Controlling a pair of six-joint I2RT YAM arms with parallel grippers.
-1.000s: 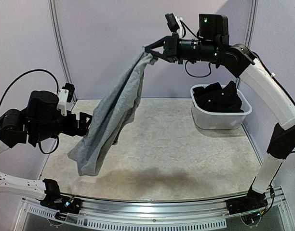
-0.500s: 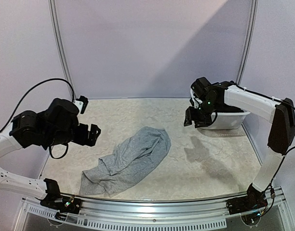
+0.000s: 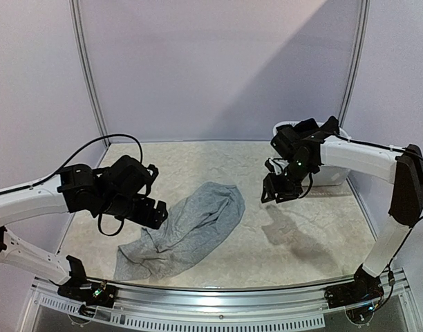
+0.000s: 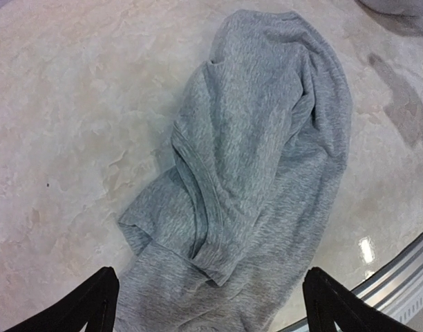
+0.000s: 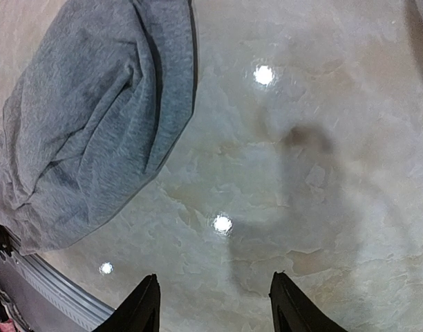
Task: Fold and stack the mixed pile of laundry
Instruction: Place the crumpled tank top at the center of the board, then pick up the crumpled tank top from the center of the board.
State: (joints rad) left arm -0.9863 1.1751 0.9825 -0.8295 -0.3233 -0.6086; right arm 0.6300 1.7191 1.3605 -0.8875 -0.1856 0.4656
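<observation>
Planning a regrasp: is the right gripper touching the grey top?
Apart. Right wrist view: bare table separates the right gripper from the grey top.

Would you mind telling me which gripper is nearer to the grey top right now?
Left. The left gripper hangs just over the grey top's left part; the right gripper is well off to its right, above bare table.

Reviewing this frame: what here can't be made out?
- Part of the basket's contents: top view, the right arm covers it.
- Lower end of the grey top: left wrist view, cut off by the bottom edge.
- Its neckline and armholes: every view, bunched folds hide them.
- Fingertips of the left end effector: top view, too dark to separate.
</observation>
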